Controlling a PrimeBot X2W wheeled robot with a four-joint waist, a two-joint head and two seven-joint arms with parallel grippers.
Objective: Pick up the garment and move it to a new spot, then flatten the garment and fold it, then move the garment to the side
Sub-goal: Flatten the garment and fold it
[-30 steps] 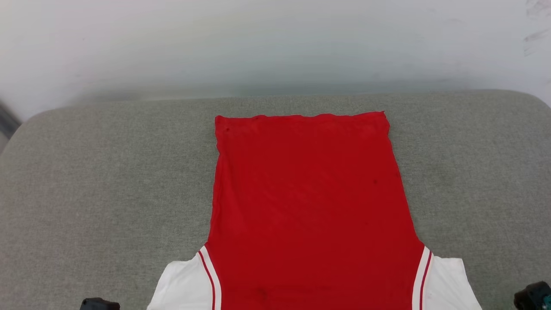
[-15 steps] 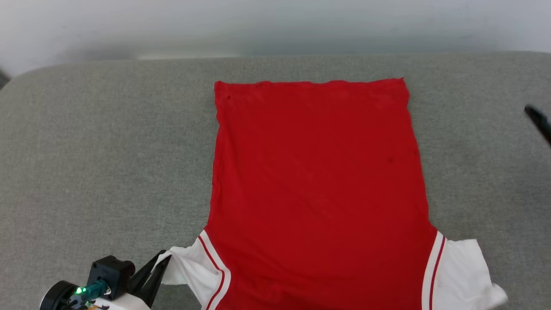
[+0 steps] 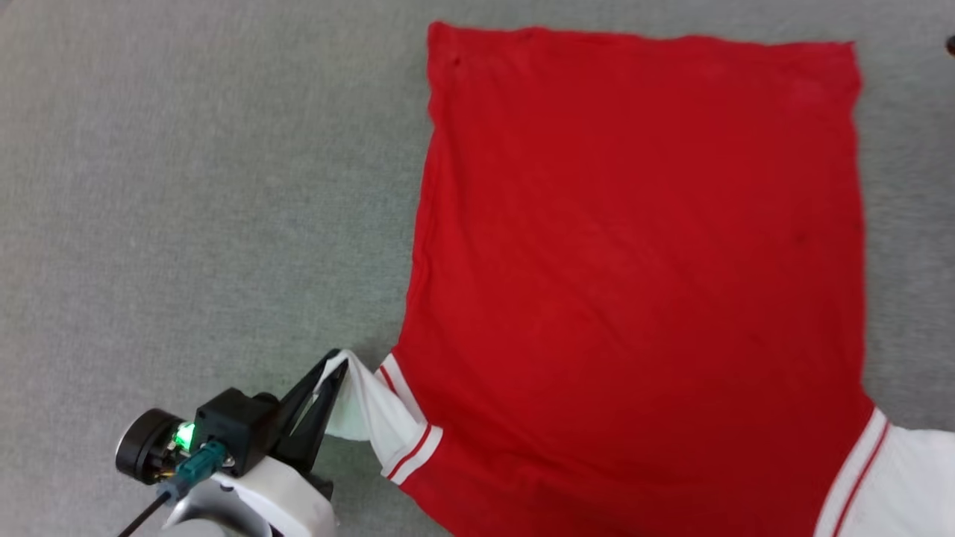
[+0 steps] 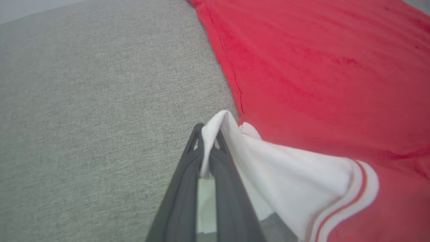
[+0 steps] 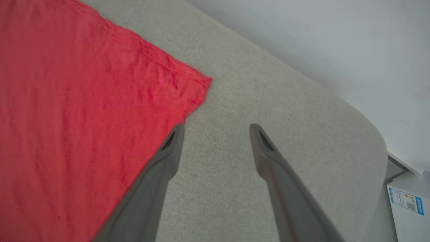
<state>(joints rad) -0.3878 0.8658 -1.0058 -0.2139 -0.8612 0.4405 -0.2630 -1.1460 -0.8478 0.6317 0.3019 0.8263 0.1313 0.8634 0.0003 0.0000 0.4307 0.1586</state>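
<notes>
The left gripper (image 3: 333, 371) has two long black fingers that narrow to a point, fixed on a black box-shaped base. A small green light (image 3: 183, 433) glows on this base, beside a teal plug (image 3: 198, 461) with a thin black cable (image 3: 143, 516). The forearm (image 3: 261, 503) is white and rounded. The right gripper (image 5: 216, 129) has dark grey fingers with a slot near each tip.

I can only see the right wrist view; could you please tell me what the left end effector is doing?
Observer: The left end effector is shut on the white left sleeve of the garment.
Operator: Is that sleeve lying flat?
Observer: No, it is pulled up into a peak between the fingers, above the grey cushion.
Operator: And the right sleeve, please?
Observer: The right sleeve lies on the cushion at the head view's lower right corner.
</notes>
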